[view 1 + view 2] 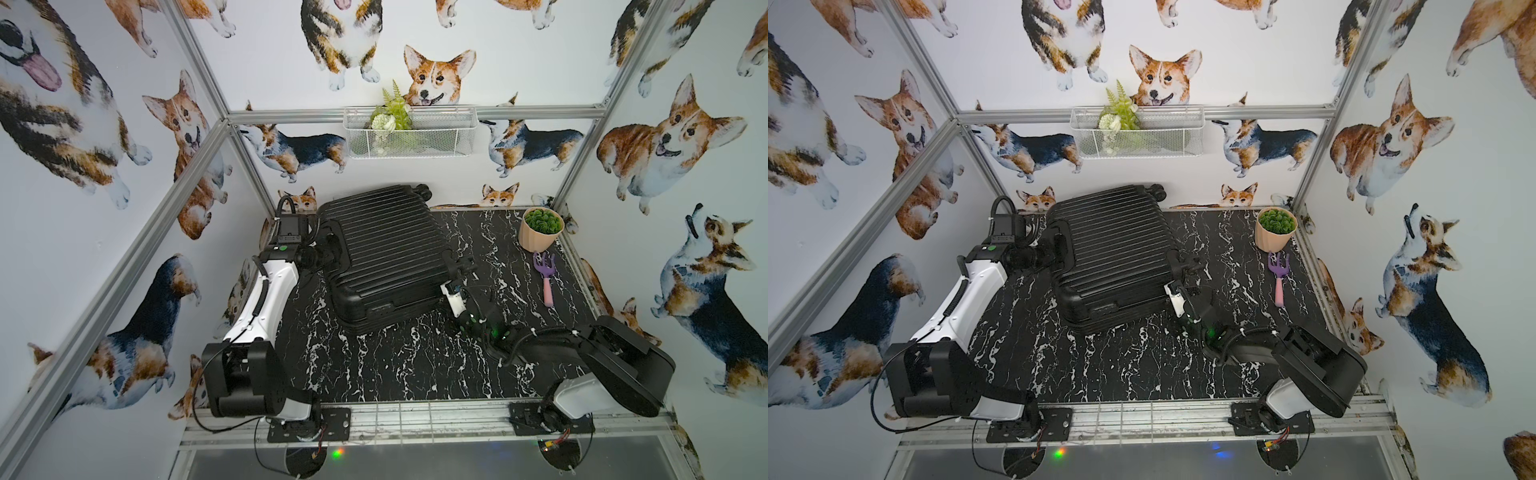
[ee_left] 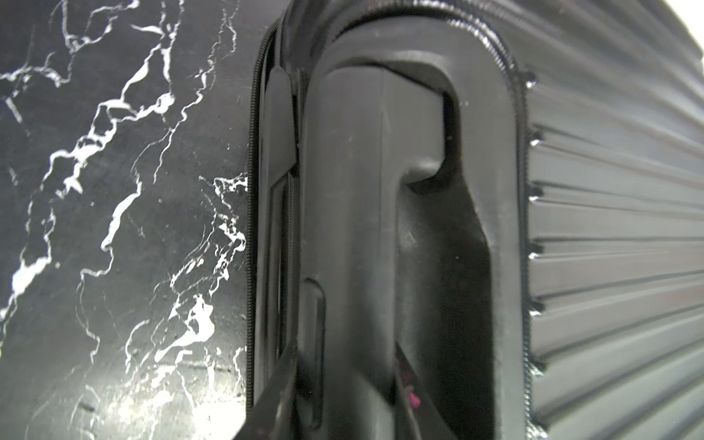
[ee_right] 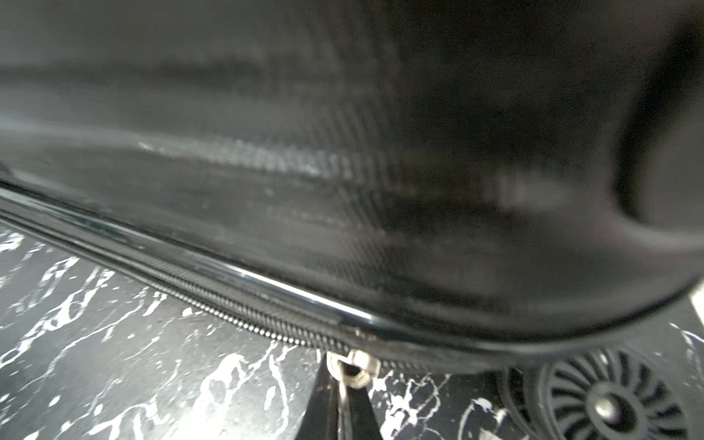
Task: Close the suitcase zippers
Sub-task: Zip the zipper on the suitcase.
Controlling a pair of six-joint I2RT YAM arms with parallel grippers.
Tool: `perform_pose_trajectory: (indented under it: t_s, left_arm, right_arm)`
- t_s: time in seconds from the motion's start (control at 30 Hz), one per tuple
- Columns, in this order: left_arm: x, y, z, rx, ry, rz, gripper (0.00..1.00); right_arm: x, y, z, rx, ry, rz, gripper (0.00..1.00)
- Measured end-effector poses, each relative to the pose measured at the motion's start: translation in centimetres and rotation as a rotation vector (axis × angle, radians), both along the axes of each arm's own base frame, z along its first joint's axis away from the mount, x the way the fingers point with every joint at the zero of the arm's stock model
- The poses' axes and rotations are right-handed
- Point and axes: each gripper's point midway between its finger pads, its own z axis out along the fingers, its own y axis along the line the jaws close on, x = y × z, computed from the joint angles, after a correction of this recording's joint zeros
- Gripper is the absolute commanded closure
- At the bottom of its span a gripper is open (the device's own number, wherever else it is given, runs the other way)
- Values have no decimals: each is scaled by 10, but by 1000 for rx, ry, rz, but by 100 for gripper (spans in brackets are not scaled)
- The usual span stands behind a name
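Observation:
The black ribbed suitcase (image 1: 386, 257) (image 1: 1113, 253) lies flat on the marble table with its halves together. My left gripper (image 1: 322, 253) (image 2: 344, 365) is at its left side, shut on the moulded side handle (image 2: 350, 228), one finger on each side of it. The zippers' coil (image 2: 251, 228) runs beside that handle. My right gripper (image 1: 444, 286) (image 3: 344, 384) is at the case's right side near a wheel (image 3: 609, 404). It is shut on the silver zipper pull (image 3: 352, 367), which hangs from the zip teeth (image 3: 247, 320).
A peach pot with a green plant (image 1: 540, 228) stands at the back right corner. A purple and pink toy rake (image 1: 544, 278) lies just in front of it. A white wire basket (image 1: 409, 133) hangs on the back wall. Frame posts edge the table.

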Motion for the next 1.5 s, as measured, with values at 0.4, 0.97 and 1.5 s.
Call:
perform_pose_trajectory:
  t_s: [0.4,0.97,1.5]
  left_arm:
    - [-15,3,8,-58,-100,111,87]
    - [-25,-11,14,-125,-163,214,91]
    - [-24,-17,12,-119,-228,275,44]
  right_arm:
    - [-27,24,7,10,21,144,100]
    - [-58,72,17,-46,28,290,100]
    - [-75,110,17,-95,12,392,100]
